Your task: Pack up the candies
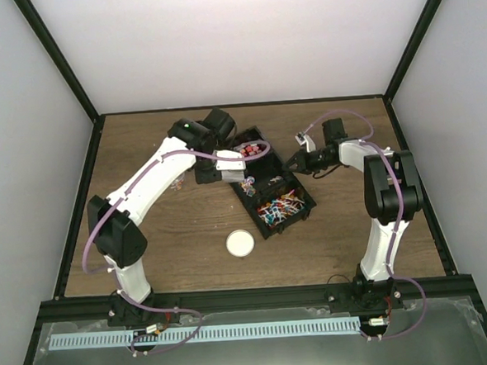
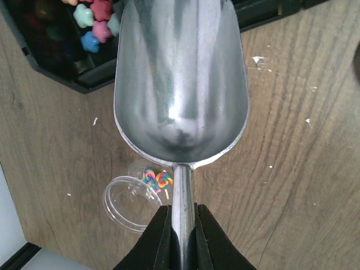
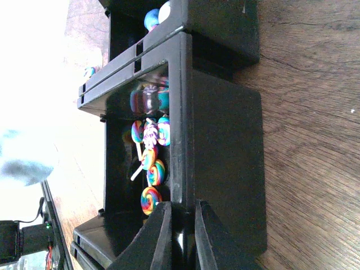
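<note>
My left gripper (image 2: 183, 225) is shut on the handle of a metal scoop (image 2: 181, 84). The scoop's bowl is empty and sits above the table beside the black compartment tray (image 1: 302, 197). A small clear jar (image 2: 132, 199) stands upright under the scoop handle, with two swirl lollipops (image 2: 156, 179) at its bottom. Candies fill the tray: star-shaped ones (image 2: 93, 22), rainbow lollipops (image 3: 149, 163), and mixed ones (image 1: 280, 209). My right gripper (image 3: 181, 225) is shut on the tray's side wall (image 3: 183, 112). From above, the left gripper (image 1: 208, 170) is at the tray's left and the right gripper (image 1: 298, 161) at its right.
A round white lid disc (image 1: 241, 243) lies on the wooden table in front of the tray. Black frame rails and white walls bound the table on all sides.
</note>
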Motion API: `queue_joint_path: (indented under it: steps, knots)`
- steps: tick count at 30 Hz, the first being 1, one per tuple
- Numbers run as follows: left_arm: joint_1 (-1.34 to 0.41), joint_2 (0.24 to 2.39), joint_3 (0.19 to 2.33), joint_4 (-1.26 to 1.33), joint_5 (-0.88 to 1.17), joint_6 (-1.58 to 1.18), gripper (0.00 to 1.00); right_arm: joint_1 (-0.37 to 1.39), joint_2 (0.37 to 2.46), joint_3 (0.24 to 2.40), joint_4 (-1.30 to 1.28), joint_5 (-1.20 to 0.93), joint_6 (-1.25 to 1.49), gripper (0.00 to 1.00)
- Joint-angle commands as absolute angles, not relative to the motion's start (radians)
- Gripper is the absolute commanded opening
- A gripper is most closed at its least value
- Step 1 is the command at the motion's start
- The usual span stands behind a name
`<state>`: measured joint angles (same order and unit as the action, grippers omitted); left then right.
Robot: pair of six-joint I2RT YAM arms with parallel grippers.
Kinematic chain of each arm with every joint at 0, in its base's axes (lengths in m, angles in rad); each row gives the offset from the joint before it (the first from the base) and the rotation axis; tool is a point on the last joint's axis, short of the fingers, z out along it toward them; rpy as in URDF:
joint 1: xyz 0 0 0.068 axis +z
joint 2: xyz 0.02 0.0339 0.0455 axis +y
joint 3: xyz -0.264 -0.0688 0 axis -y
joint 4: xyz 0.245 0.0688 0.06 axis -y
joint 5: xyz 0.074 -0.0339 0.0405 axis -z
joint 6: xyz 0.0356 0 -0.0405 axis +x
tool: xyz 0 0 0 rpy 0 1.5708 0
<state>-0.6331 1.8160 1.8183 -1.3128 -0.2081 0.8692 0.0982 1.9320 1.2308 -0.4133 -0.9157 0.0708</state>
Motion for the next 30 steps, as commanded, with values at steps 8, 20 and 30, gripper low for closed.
queue_joint_path:
  steps: [8,20,30]
  knots:
    - [-0.707,1.935,1.905,-1.403,-0.299,0.869,0.04,0.122,1.895,1.24,-0.343,-0.991,0.167,0.01]
    - [-0.766,1.999,1.95,-1.39,-0.477,0.868,0.04,0.144,1.852,1.201,-0.288,-0.996,0.218,0.01]
    - [-0.809,1.993,1.848,-1.297,-0.469,1.004,0.04,0.144,1.852,1.197,-0.274,-1.0,0.227,0.01]
